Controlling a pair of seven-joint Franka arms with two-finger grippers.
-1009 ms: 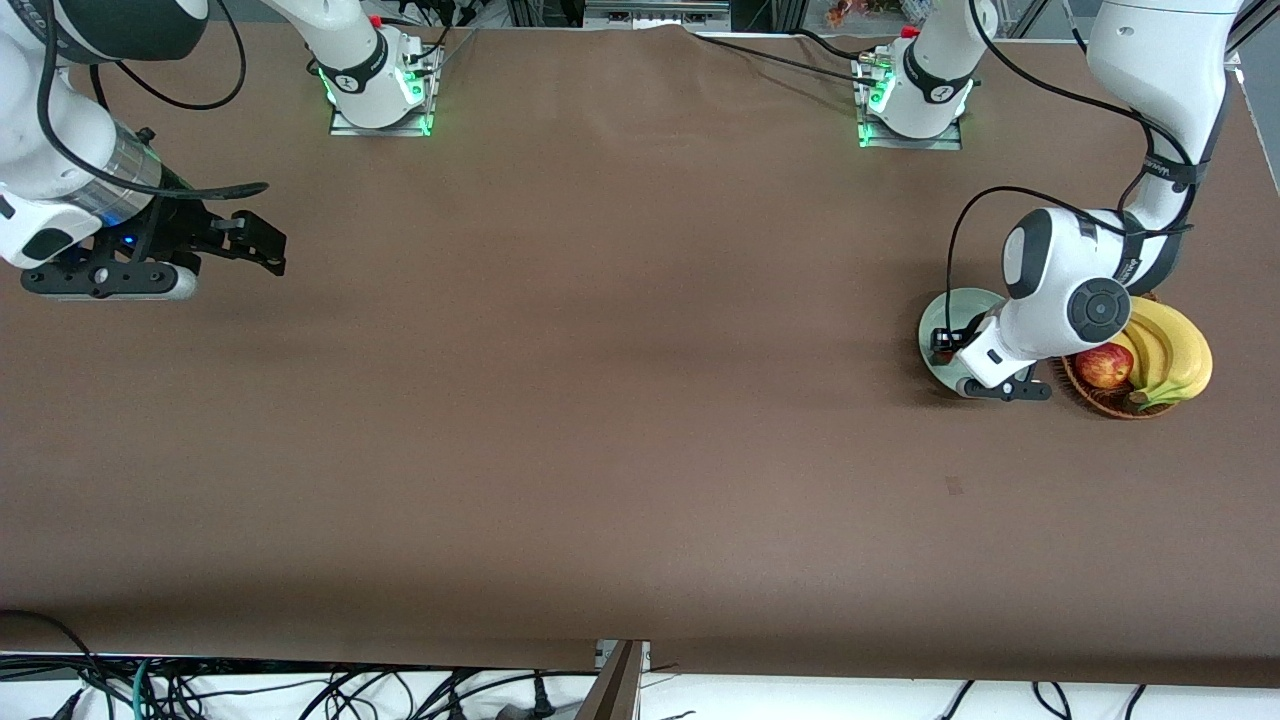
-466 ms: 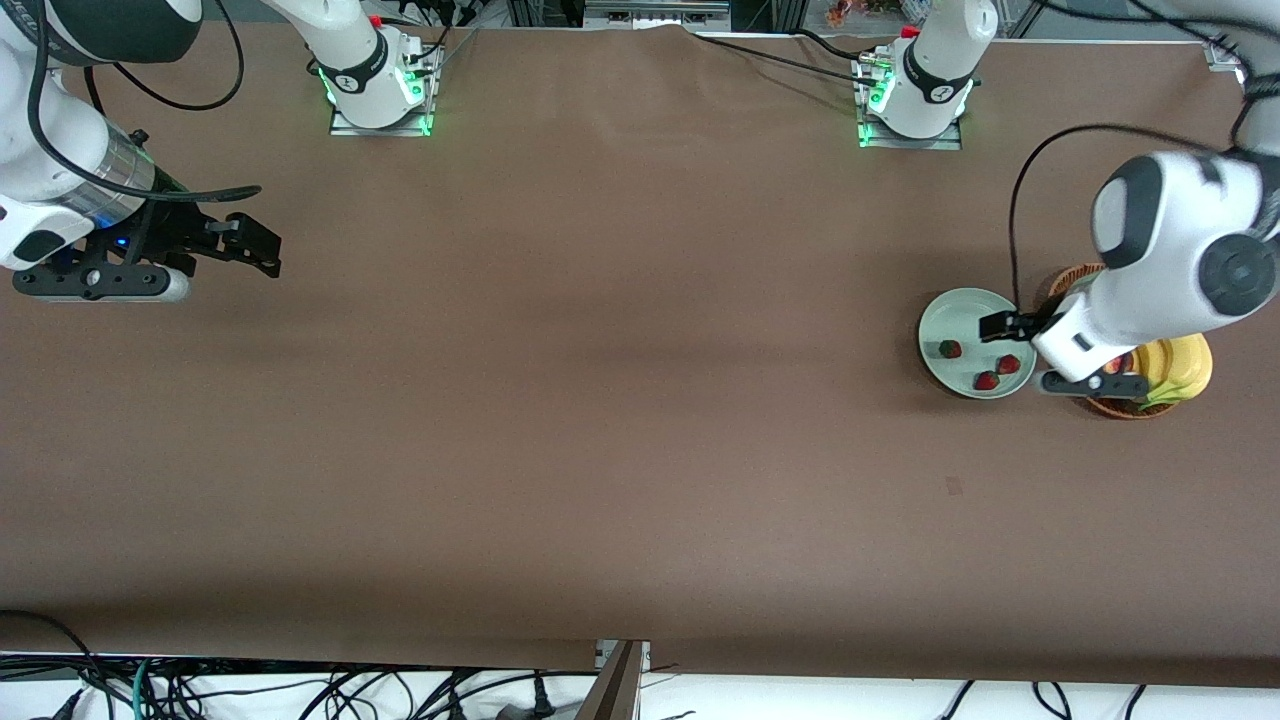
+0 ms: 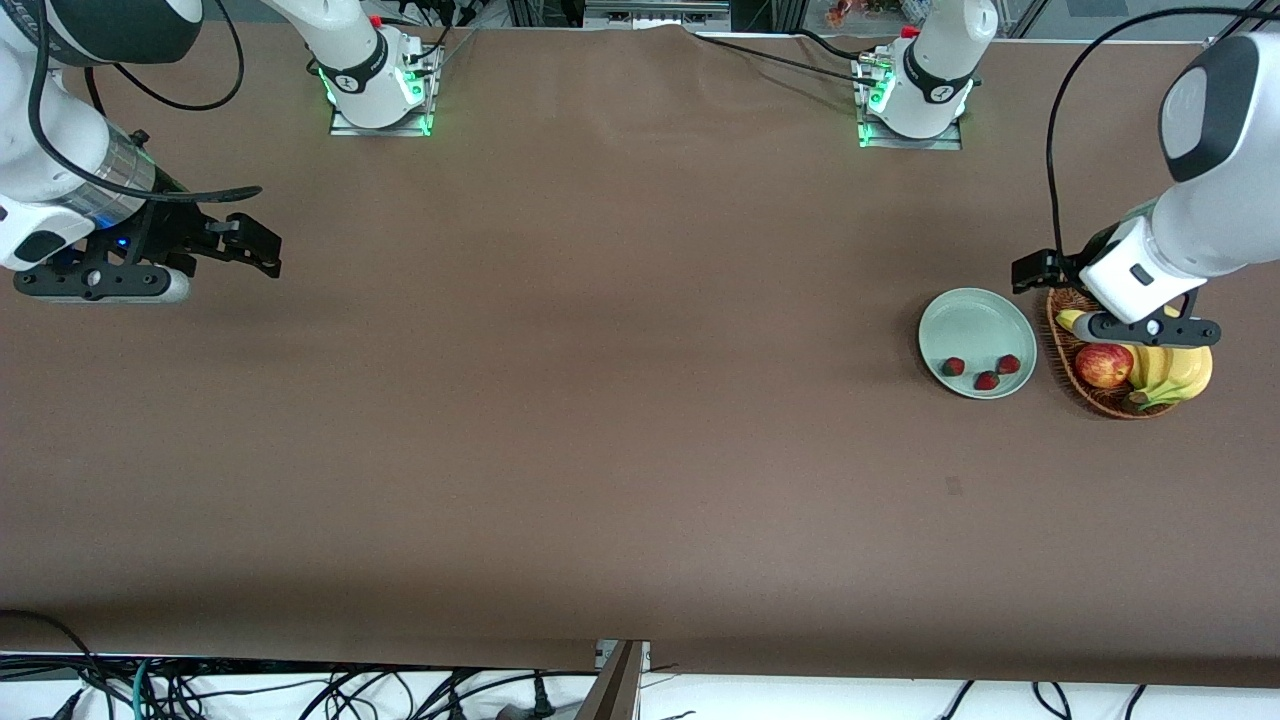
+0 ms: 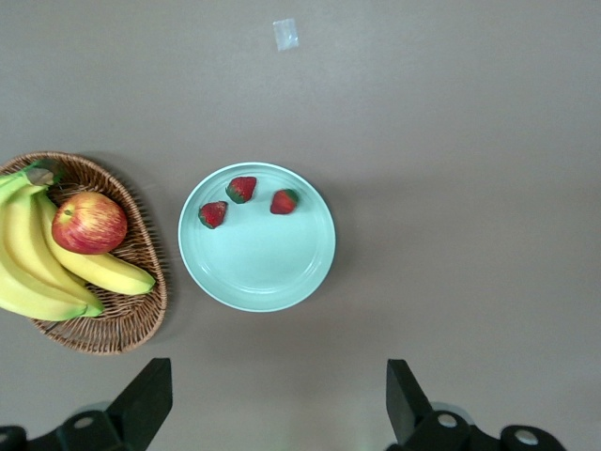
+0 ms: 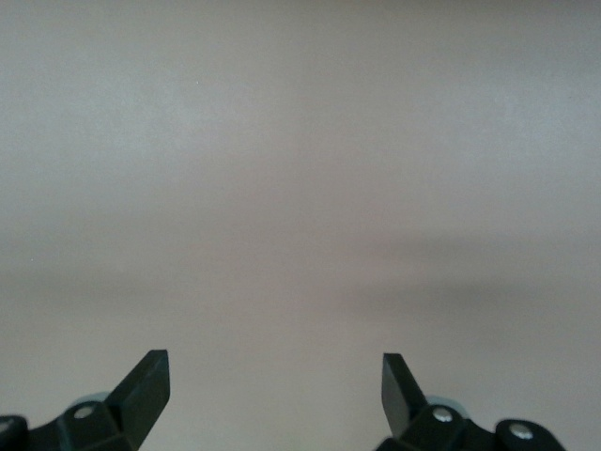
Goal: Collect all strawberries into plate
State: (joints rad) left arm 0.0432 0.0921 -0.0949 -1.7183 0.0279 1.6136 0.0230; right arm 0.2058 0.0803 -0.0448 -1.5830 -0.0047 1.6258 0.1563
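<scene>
All three small red strawberries with green leafy tops sit in the round pale mint-green plate, toward the left arm's end of the table. They cluster on the part of the plate nearest the front camera: one toward its middle-of-table side, one nearest the front rim, one on the side toward the basket. In my left wrist view the same three lie close together but apart from each other, near the plate's rim.

My left gripper is up in the air over bare table just beside the plate's rim and the brown oval wicker basket. Fingers spread wide, nothing between them.

The basket sits just beside the plate, toward the left arm's end; I can't tell whether the rims touch. It holds a red-yellow apple and a bunch of yellow bananas. The wrist view also shows a small pale scrap on the brown table cover, well apart from the plate.

My right gripper hangs over bare table at the right arm's end, waiting. Fingers wide apart, holding nothing.
</scene>
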